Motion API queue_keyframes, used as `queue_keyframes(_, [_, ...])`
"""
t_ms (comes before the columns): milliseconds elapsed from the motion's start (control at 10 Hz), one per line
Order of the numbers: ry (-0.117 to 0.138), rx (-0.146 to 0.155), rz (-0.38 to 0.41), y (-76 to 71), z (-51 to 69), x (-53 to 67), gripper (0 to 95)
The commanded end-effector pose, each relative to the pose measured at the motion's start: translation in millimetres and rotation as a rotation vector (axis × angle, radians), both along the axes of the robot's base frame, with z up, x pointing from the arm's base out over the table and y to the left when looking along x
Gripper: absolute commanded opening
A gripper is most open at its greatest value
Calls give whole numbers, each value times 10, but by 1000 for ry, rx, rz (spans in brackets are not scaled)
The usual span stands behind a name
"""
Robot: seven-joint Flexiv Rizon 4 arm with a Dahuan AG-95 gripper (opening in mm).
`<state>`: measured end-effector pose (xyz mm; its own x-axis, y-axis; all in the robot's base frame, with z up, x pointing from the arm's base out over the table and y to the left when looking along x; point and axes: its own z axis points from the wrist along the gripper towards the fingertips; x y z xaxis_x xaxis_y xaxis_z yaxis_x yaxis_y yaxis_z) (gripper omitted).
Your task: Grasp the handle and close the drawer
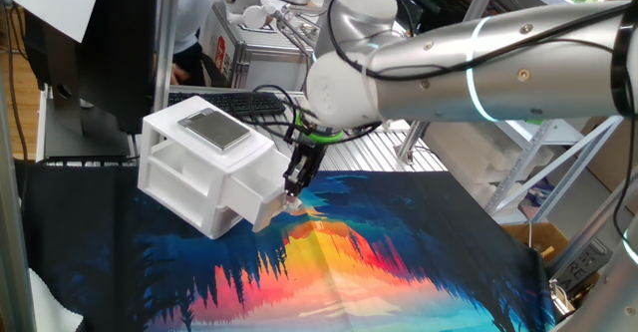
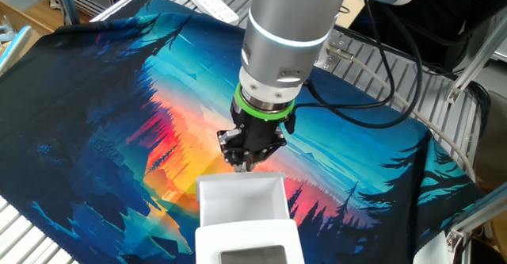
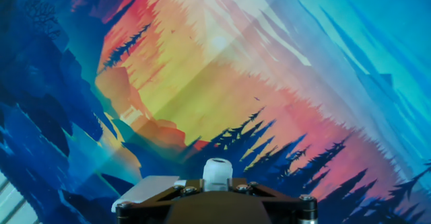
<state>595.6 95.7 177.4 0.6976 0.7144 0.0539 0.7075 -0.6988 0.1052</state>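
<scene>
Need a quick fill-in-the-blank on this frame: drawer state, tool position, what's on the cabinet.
1. The drawer of the white cabinet is ____, sticking out toward the tool.
2. The tool sits at the drawer's front, where the small white ____ is.
3. The cabinet stands on a cloth printed with a ____ scene of trees.
4. A flat ____ plate lies on the cabinet top.

Missing words: open; handle; sunset; grey

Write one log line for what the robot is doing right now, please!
phase: grasp | gripper: fingers at the handle | drawer: pulled out of cabinet | next, likely: push drawer in
</scene>
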Motion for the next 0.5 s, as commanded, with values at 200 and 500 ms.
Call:
queue_keyframes(200, [61,-4,26,-2,31,-28,0])
queue_keyframes(500, [76,-2,41,1,34,-31,0])
